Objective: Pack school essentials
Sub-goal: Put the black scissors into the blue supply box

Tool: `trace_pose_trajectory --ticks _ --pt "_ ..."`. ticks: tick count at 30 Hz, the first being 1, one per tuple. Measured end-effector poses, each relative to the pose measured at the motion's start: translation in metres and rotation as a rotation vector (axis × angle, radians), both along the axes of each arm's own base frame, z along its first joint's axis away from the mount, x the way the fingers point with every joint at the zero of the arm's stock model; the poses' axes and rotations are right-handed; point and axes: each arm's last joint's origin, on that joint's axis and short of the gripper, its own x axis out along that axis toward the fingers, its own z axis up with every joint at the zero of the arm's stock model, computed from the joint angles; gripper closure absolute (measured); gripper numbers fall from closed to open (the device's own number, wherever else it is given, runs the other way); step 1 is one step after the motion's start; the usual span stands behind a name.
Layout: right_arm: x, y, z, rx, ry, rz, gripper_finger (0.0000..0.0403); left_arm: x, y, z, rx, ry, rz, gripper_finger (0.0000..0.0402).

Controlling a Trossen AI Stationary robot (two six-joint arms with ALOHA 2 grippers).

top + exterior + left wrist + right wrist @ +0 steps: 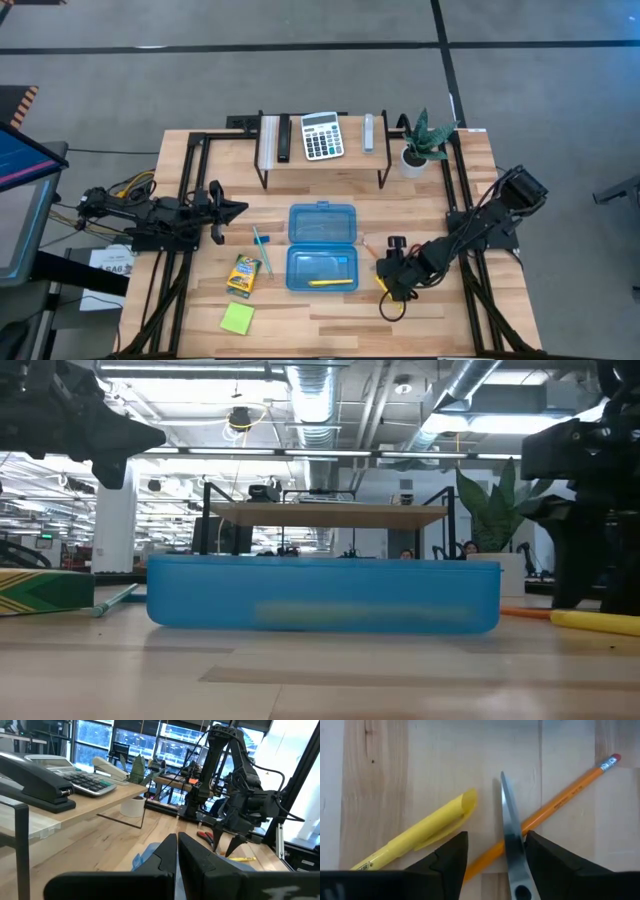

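Observation:
My right gripper (496, 842) points steeply down, open, close over the table right of the blue case (322, 245). Its fingers stand on either side of the scissors' steel blades (511, 837), which lie across an orange pencil (560, 800); a yellow highlighter (420, 837) lies just outside one finger. I see no finger touching them. The scissors' red handle (204, 836) shows beside that gripper. A teal pen (262, 250), a crayon box (243, 273) and a green sticky pad (237, 318) lie flat left of the case. My left gripper (228, 210) waits shut at the table's left.
The blue case lies open, with a yellow item (330, 283) in its near half. A raised shelf (320, 165) at the back carries a calculator (322, 135) and a stapler (40, 782). A potted plant (425, 140) stands at the back right.

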Motion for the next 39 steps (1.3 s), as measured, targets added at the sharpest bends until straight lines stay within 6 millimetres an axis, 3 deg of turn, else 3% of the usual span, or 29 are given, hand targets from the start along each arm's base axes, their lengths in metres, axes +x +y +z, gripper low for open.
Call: trace_pose_trajectory --ticks 17,39 --pt "0.0028 -0.0065 -0.0007 -0.005 0.008 -0.026 0.0338 0.0000 0.0000 0.0000 0.000 0.000 0.001 0.0397" --pt "0.0005 -0.0074 -0.0008 -0.009 0.038 -0.023 0.0349 0.0000 0.0000 -0.0001 0.000 0.001 0.001 0.0397"
